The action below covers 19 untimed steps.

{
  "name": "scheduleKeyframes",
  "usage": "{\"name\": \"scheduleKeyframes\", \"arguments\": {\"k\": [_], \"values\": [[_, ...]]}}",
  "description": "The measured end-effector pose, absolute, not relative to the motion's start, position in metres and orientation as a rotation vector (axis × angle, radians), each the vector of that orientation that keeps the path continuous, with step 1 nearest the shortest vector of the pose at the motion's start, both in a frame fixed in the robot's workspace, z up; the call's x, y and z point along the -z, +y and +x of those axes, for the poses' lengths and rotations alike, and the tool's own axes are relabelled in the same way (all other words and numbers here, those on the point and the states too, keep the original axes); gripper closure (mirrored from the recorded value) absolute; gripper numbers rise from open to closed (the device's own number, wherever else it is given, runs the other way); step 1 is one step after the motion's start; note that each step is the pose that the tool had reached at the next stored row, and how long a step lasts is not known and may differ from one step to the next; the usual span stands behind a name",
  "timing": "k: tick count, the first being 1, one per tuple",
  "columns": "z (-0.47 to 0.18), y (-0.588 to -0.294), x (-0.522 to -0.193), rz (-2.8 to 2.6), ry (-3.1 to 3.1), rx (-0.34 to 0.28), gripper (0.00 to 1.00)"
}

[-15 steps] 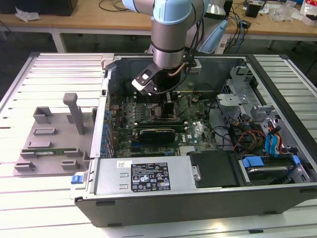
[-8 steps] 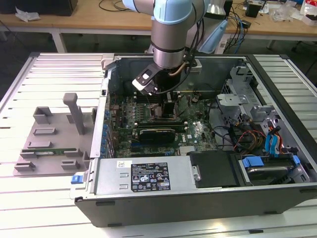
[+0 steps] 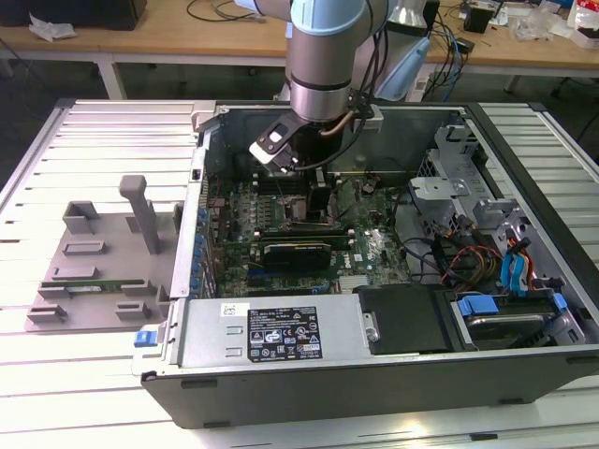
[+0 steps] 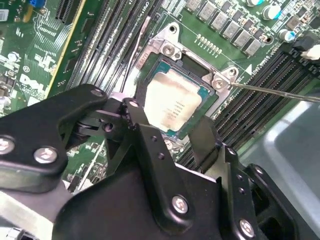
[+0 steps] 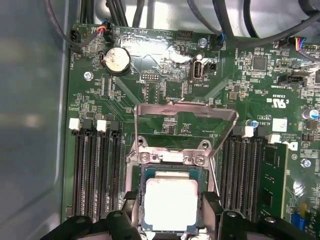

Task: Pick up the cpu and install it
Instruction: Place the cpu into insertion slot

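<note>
Cpu (image 5: 170, 202) lies flat in the square socket (image 5: 172, 158) on the motherboard (image 3: 243, 220), toward the far side of the open computer case (image 3: 393, 374). Its silver top faces up and its 4 edges sit square to the socket walls. That looks seated to me, or very nearly. The socket's metal load plate (image 5: 185, 106) stands tipped up and back, and its thin lever (image 4: 280, 92) is swung out, which leaves the well open for the chip to go down. The gripper (image 4: 167, 120) hangs straight down over the chip, low and close. It stands loose and does not pinch the chip. On the exterior view's left, a grey fixture (image 3: 94, 253) carries 1 long green memory stick (image 3: 89, 281).
</note>
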<state>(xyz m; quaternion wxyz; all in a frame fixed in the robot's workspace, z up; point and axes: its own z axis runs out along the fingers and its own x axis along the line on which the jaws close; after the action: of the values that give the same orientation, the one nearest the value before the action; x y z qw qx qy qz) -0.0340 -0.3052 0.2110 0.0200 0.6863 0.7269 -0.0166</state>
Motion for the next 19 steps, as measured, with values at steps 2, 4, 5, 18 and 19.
{"name": "scheduleKeyframes", "arguments": {"k": [2,4,5,18,19], "values": [[-0.034,-0.3051,-0.2137,2.129,2.255,0.052,0.53],[-0.0342,-0.3051,-0.2163,2.129,2.255,0.051,0.64],[-0.0345,-0.3053,-0.2164,2.129,2.255,0.051,0.71],[-0.0362,-0.3098,-0.2075,2.127,2.254,0.054,0.89],[-0.0362,-0.3097,-0.2073,2.127,2.254,0.054,0.89]]}}
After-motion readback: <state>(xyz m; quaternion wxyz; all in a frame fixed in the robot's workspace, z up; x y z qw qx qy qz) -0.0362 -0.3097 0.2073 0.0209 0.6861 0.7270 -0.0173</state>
